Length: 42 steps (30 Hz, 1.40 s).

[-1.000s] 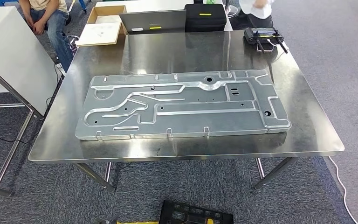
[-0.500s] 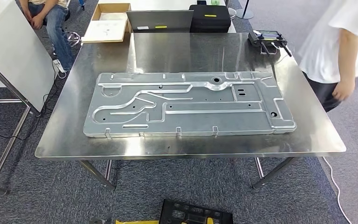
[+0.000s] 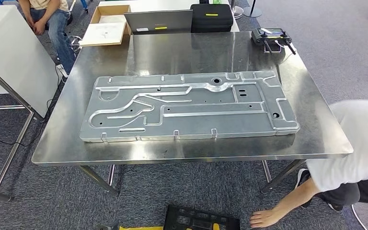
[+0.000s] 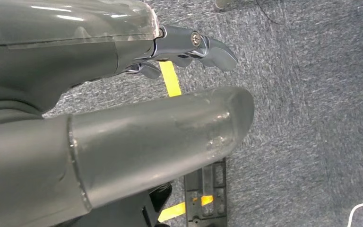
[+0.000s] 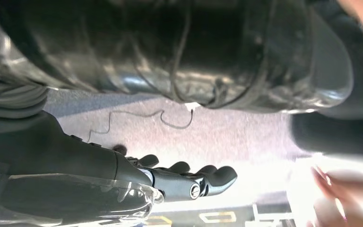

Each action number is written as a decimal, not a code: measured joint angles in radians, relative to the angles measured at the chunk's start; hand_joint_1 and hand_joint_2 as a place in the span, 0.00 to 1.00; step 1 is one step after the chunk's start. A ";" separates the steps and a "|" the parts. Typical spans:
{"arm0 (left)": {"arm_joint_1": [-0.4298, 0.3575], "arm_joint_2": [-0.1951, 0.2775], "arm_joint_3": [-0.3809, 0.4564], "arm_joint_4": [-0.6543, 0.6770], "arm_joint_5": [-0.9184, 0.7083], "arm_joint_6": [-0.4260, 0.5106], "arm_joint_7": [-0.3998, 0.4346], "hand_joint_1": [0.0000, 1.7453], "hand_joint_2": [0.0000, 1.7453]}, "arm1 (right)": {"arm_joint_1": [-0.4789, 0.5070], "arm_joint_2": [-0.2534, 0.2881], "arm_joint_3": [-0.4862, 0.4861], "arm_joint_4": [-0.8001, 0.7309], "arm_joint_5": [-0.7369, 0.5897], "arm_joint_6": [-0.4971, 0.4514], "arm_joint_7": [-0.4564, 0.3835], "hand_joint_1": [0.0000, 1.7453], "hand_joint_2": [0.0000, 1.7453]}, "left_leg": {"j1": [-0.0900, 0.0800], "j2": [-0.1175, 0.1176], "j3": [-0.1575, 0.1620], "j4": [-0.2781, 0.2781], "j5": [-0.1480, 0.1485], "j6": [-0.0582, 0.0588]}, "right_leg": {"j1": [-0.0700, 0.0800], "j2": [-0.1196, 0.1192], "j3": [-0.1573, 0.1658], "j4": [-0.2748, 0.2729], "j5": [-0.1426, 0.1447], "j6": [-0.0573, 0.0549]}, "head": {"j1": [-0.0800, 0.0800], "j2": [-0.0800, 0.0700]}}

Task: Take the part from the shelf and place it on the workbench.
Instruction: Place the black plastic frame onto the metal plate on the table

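Left hand (image 4: 179,52) hangs beside the body over grey carpet; fingers part-curled, thumb straight, nothing in it. Right hand (image 5: 184,179) likewise low over the floor, fingers loosely apart, empty.

I read the task as essentially done: the part (image 3: 187,106) lies flat on the steel bench (image 3: 311,139), roughly centred, long side across my view, all edges inside the bench rim. Neither hand touches it. Nothing left that I can see, bar confirming it sits stable.

Part: large stamped sheet-metal panel, dull grey, raised ribs and channels, several small holes, short tabs along the near edge.

A person (image 3: 354,143) crouches at the bench's right corner, reaching to the floor.
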 joint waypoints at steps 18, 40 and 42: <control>-0.007 -0.002 -0.011 0.000 0.007 0.002 0.000 0.00 0.00 | -0.005 -0.006 -0.014 -0.070 0.038 0.000 0.065 0.00 0.00 | -0.013 0.003 0.129 -0.284 0.129 0.049 | 0.003 0.002 -0.033 0.089 -0.027 0.039 | 0.001 0.000; -0.021 -0.006 -0.037 0.000 0.016 0.003 -0.001 0.00 0.00 | 0.047 -0.025 0.210 -0.324 -0.464 0.000 -0.026 0.00 0.00 | -0.003 0.002 0.128 -0.286 0.129 0.040 | 0.000 0.003 -0.004 0.027 -0.027 0.043 | -0.001 0.000; -0.025 -0.010 -0.041 0.000 0.018 0.003 -0.001 0.00 0.00 | 0.056 -0.030 0.247 -0.354 -0.477 0.000 -0.026 0.00 0.00 | -0.003 0.005 0.127 -0.291 0.134 0.049 | 0.000 0.003 -0.048 0.129 -0.090 0.048 | -0.001 0.000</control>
